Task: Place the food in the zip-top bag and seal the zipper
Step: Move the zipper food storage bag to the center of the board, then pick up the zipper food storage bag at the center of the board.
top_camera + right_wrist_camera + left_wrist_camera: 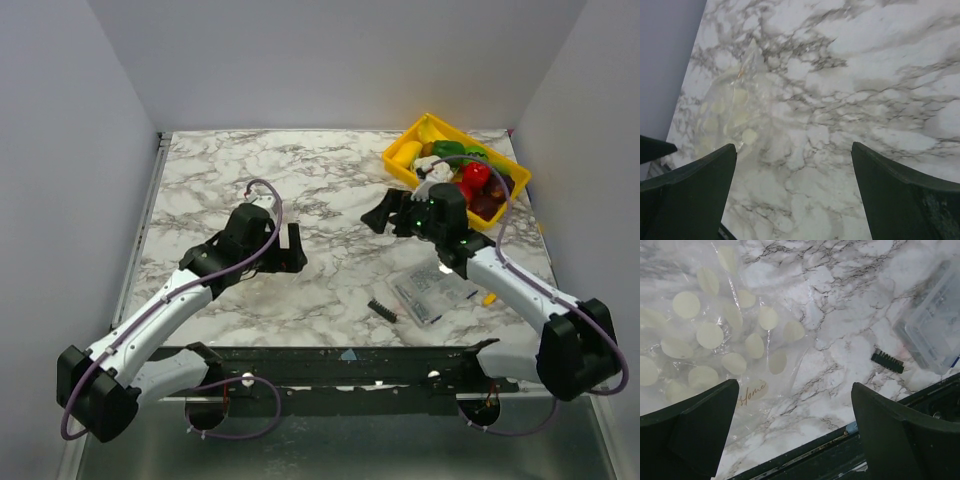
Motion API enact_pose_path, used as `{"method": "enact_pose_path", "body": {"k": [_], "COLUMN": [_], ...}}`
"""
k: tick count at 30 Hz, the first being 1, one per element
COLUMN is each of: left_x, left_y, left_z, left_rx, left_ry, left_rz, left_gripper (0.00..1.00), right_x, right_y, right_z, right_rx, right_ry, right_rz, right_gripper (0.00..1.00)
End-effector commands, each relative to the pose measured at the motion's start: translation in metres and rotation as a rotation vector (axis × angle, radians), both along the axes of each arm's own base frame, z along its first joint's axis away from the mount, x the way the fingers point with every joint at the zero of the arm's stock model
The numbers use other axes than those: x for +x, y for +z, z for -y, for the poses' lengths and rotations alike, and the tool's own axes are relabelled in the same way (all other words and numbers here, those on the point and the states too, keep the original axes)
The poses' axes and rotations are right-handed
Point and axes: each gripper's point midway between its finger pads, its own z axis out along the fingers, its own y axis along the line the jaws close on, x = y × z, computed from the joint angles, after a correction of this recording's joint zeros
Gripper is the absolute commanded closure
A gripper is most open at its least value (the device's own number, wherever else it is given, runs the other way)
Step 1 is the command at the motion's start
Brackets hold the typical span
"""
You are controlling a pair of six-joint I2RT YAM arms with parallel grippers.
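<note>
The food [470, 178] is piled in a yellow tray [430, 123] at the back right: a yellow banana, green pieces, red and dark purple ones. The zip-top bag [715, 335], clear and crinkly with pale dots, lies flat on the marble near the left gripper. It also shows in the right wrist view as a crumpled zip-top bag [735, 112]. I cannot pick out its zipper. My left gripper [296, 243] [795, 385] is open just beside the bag's corner, holding nothing. My right gripper [382, 214] [794, 145] is open over bare marble, next to the tray.
A flat clear packet of dark small parts [432, 290] [932, 335] and a small black ridged piece [381, 309] [887, 361] lie near the front. The table's black front rail [805, 450] runs close below the left gripper. Grey walls enclose three sides.
</note>
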Motion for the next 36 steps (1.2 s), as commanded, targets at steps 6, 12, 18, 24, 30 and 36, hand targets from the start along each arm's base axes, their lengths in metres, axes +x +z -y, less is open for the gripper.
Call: {"method": "enact_pose_path", "body": {"k": [6, 12, 18, 24, 30, 36], "left_x": [0.021, 0.011, 0.003, -0.004, -0.014, -0.028], "left_y": [0.052, 0.069, 0.086, 0.085, 0.077, 0.069], "left_z": [-0.035, -0.043, -0.046, -0.036, -0.043, -0.044], "left_rx": [0.059, 0.040, 0.037, -0.001, -0.006, -0.060], "left_ry": [0.158, 0.143, 0.102, 0.029, 0.058, 0.091], "left_rz": [0.146, 0.200, 0.255, 0.260, 0.225, 0.169], "left_gripper": [0.02, 0.02, 0.02, 0.02, 0.02, 0.02], "right_x": [-0.010, 0.021, 0.055, 0.068, 0.081, 0.081], "right_y": [-0.033, -0.052, -0.080, -0.107, -0.131, -0.119], "right_z": [-0.110, -0.159, -0.196, -0.230, -0.240, -0.229], "right_rx": [0.147, 0.171, 0.155, 0.137, 0.067, 0.069], "right_ry": [0.255, 0.262, 0.178, 0.165, 0.124, 0.058], "right_rz": [-0.125, -0.132, -0.133, -0.135, -0.136, -0.044], "right_gripper": [0.00, 0.00, 0.04, 0.10, 0.38, 0.64]}}
